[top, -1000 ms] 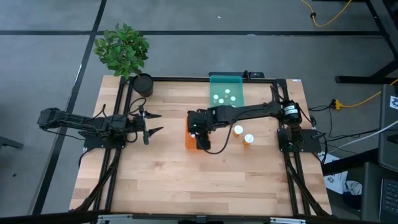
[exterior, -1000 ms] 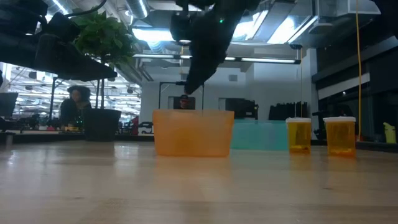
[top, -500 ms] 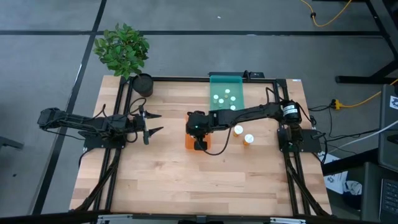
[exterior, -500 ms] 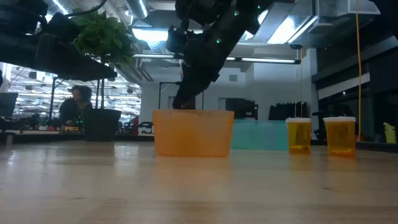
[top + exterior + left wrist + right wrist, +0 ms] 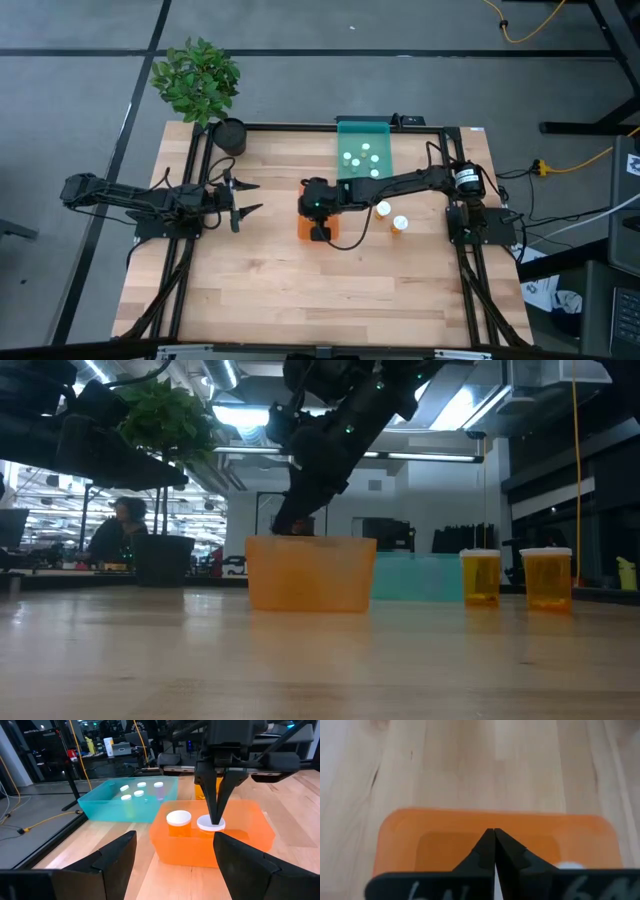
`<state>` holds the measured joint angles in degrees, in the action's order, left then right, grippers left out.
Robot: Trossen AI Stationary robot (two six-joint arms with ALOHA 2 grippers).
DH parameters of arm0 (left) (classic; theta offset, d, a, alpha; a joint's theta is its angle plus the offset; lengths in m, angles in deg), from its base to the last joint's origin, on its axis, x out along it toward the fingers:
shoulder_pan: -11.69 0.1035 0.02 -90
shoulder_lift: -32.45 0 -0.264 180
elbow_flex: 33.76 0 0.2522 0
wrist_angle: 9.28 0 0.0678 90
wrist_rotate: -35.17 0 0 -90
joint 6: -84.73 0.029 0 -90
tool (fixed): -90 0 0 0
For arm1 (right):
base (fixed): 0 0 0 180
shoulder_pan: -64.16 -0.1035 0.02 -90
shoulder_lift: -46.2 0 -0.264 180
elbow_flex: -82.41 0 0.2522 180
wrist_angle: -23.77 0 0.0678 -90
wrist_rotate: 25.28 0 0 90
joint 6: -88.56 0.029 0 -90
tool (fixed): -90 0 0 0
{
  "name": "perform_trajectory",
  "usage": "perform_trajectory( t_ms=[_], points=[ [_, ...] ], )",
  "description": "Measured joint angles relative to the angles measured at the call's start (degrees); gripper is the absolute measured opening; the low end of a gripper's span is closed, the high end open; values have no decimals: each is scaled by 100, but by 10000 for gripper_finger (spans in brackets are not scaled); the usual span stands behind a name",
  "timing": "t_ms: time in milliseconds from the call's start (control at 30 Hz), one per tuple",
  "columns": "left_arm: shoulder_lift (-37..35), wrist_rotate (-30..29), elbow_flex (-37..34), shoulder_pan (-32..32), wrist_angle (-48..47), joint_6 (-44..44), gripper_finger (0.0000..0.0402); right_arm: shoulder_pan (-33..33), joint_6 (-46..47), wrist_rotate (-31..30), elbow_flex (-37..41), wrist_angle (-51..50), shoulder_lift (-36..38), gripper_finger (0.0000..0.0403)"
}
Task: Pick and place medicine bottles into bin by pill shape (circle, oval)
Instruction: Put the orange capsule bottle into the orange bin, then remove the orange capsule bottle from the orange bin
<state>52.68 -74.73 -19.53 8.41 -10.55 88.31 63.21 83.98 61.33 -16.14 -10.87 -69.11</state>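
Centrally on the bench (image 5: 300, 300): orange bin (image 5: 304, 228), teal bin (image 5: 364, 150) just behind and to its right. Potted plant (image 5: 200, 85) at far left corner, well apart from both bins. Black frame rails (image 5: 180, 280) along both sides.

Right end effector (image 5: 218, 817) over orange bin, pointing down, fingers pressed together tip to tip, gripping nothing; tips just above, perhaps touching, white cap of one bottle (image 5: 210, 824) standing in orange bin. Second white-capped bottle (image 5: 178, 817) just beside it in same bin. Right arm (image 5: 400, 183) stretched across teal bin's near edge, hiding much of orange bin from above.

Left end effector (image 5: 246, 198) at left side of bench, well apart from bins, fingers spread wide, empty.

Five white-capped bottles (image 5: 360, 156) inside teal bin. Two amber bottles (image 5: 391, 216) upright on bare bench, right of orange bin, near each other.

Light wooden plank bench top. Grey floor with yellow cable (image 5: 530, 25) behind. Beyond bench in low view: ceiling lights, desks, seated person (image 5: 112, 532) at far left.
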Motion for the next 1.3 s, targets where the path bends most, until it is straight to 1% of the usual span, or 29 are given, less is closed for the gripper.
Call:
perform_trajectory(
  t_ms=[233,467,733,933,1033,1167,1300],
  points=[
    [1,0,0,1,0,-2,257,0,144,-2,0,-326,0,13],
    [0,2,0,1,0,0,257,0,151,-7,-2,-408,0,4],
    [-1,0,0,0,0,-2,257,4,151,84,-33,-407,-142,11],
    [1,2,0,1,-20,-2,257,-7,145,226,-31,-263,-208,5],
    [1,2,0,0,-10,-2,257,0,133,200,-3,-625,-255,6],
    [1,0,0,1,-16,-2,257,4,133,26,-197,-634,-176,12],
    [1,0,1,1,-2,-2,257,2,86,4,-430,-985,-232,9]
  ],
)
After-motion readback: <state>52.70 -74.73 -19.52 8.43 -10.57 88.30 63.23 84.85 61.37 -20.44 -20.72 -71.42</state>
